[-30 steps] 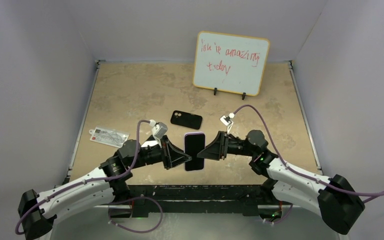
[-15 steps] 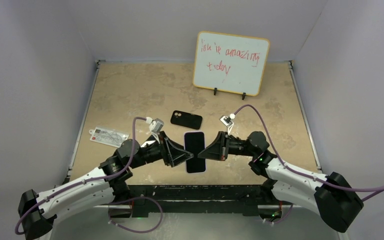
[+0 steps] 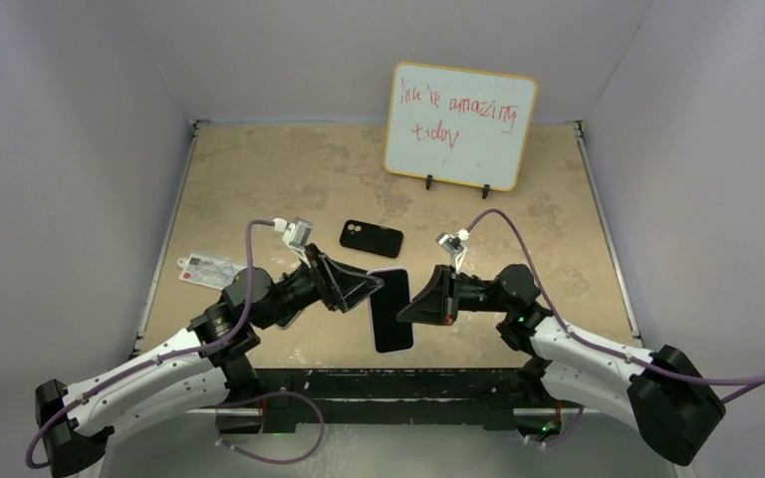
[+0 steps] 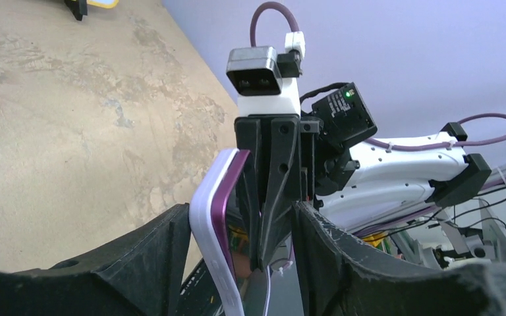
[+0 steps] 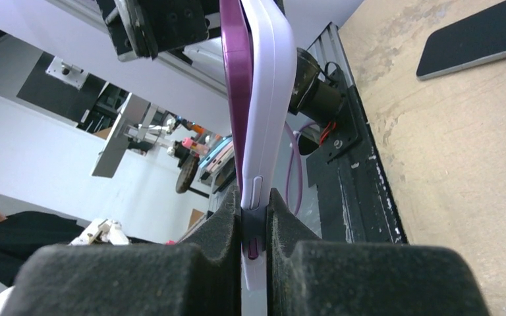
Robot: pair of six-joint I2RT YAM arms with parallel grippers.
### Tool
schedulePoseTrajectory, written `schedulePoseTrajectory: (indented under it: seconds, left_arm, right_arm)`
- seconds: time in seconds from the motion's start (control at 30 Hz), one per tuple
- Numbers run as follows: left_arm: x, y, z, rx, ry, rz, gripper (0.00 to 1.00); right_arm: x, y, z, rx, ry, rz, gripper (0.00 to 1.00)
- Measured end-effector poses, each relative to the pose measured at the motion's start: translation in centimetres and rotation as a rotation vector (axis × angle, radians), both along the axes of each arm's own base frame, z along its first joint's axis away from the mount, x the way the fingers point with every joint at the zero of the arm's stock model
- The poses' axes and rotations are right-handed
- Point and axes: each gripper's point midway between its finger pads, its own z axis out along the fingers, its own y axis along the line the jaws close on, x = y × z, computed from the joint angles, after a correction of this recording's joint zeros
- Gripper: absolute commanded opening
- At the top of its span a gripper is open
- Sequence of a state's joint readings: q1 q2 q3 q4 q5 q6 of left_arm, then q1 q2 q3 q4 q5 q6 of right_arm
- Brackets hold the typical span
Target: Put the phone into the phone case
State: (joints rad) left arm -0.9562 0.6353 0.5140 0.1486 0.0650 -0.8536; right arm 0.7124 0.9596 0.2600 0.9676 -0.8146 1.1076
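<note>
while pinching phone [image 3: 389,321], right hand [image 5: 253,201] points left

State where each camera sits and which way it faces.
Top external: above, behind; looks down on table, left arm, right arm, phone in the right gripper.
Left wrist: on the left arm, facing the right gripper; own fingers below.
Right wrist: on the right arm, looking along its fingers shut on the phone.
All three show the phone.

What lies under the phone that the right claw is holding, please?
Only tabletop shows around the phone; the patch straight below is covered. The phone case is on the held phone, partly fitted.
</note>
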Motion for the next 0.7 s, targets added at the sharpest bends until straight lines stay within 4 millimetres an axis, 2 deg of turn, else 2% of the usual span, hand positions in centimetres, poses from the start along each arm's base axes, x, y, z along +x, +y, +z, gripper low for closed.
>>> schedulePoseTrajectory:
  seconds: [0.07,0.1,0.27,0.3,0.5,0.7]
  left_arm:
    - [0.23,-0.05,-0.03,-0.003,0.010,0.010,0.52]
    - [0.28,-0.04,0.03,-0.008,0.015,0.014,0.46]
    - [0.79,0.18,-0.09,-0.015,0.040,0.047,0.05]
    - [0.78,0.17,-0.05,-0.018,0.041,0.047,0.00]
    - [0.85,0.10,-0.20,0.002,0.046,0.047,0.00]
    - [1.06,0.19,-0.50,0.127,0.019,0.044,0.00]
  right_arm:
    - [-0.24,-0.08,-0.20,-0.004,0.002,0.011,0.00]
    - [-0.37,-0.12,-0.31,-0.006,0.004,0.017,0.00]
    - [-0.65,-0.23,0.01,0.006,-0.014,0.027,0.00]
    - [-0.67,-0.26,0.09,0.008,-0.015,0.026,0.00]
    - [-0.66,-0.29,-0.16,-0.002,-0.005,0.024,0.00]
    - [-0.40,-0.35,-0.47,-0.019,0.002,-0.004,0.00]
